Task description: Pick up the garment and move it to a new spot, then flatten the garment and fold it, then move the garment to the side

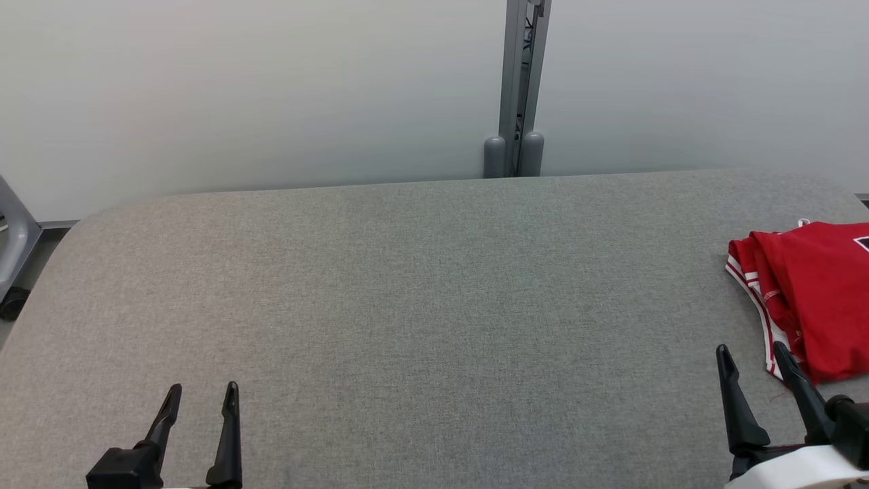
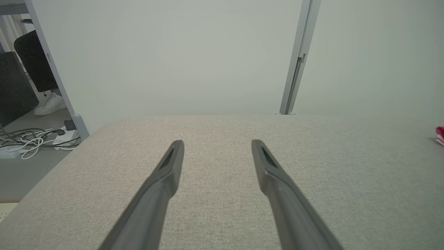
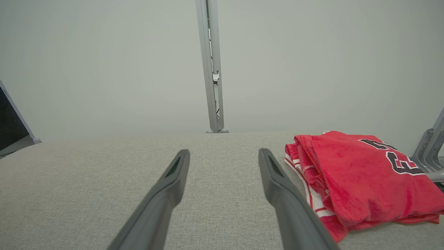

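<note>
The garment (image 1: 811, 292) is a red jersey with white-striped trim and dark lettering, folded into a compact stack at the right edge of the grey fabric table (image 1: 407, 292). In the right wrist view the garment (image 3: 350, 173) lies just right of my fingers, its trim beside the right fingertip. My right gripper (image 1: 753, 356) stands open at the lower right, its fingertips just short of the garment's near corner, holding nothing. My left gripper (image 1: 201, 394) is open at the lower left, far from the garment, above bare table. A sliver of the garment (image 2: 440, 134) shows at the left wrist view's right edge.
A pale partition wall with a grey metal post (image 1: 521, 88) stands behind the table. A grey frame leg (image 3: 430, 149) rises right of the garment. Off the table's left end are white cables (image 2: 31, 142), a shoe (image 2: 48, 104) and a dark chair.
</note>
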Robot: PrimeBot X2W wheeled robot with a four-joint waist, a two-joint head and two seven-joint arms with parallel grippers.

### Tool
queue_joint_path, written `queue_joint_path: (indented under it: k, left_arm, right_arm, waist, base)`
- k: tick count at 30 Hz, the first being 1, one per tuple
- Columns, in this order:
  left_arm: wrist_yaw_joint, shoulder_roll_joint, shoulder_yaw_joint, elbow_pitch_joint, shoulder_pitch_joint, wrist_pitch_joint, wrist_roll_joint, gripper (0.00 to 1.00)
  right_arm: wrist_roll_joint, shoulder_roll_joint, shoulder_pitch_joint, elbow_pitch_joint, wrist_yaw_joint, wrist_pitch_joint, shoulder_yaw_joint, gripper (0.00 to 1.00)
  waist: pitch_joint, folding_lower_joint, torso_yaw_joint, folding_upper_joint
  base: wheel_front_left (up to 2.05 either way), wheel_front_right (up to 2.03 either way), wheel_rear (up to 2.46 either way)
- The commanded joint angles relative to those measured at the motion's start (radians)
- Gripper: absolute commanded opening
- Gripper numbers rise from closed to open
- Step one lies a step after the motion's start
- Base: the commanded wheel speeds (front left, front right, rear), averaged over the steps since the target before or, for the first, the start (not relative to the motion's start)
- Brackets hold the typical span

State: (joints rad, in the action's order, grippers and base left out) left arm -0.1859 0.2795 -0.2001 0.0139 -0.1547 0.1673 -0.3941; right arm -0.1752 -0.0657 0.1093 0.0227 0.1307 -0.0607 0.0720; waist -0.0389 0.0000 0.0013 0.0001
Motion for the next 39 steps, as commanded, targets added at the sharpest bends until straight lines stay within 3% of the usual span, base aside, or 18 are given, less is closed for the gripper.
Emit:
queue_joint_path:
  k: [1,34,35,39]
  left_arm:
    - [-0.004,0.006,0.000,0.004,0.005,0.003,-0.002,1.00]
    - [0.002,0.022,-0.016,0.026,0.032,0.026,-0.011,1.00]
    - [0.002,0.015,-0.017,0.028,0.016,0.020,-0.014,0.00]
    - [0.012,-0.001,-0.009,0.038,0.017,0.009,-0.062,0.00]
  right_arm:
    - [0.007,-0.001,0.009,0.007,0.000,0.006,0.000,1.00]
    - [0.007,0.008,0.018,0.011,0.000,0.004,0.012,1.00]
    - [0.006,0.009,0.013,0.003,0.000,0.006,0.011,0.00]
    - [-0.050,0.013,0.004,-0.022,0.000,0.015,0.013,0.00]
  waist:
    - [-0.001,0.0000,0.001,-0.0001]
    - [0.007,0.0000,0.013,-0.0001]
    - [0.007,0.0000,0.013,-0.0001]
    - [0.008,0.0000,0.013,-0.0001]
  base:
    - [0.00,0.00,0.00]
    - [0.00,0.00,0.00]
    - [0.00,0.00,0.00]
    - [0.00,0.00,0.00]
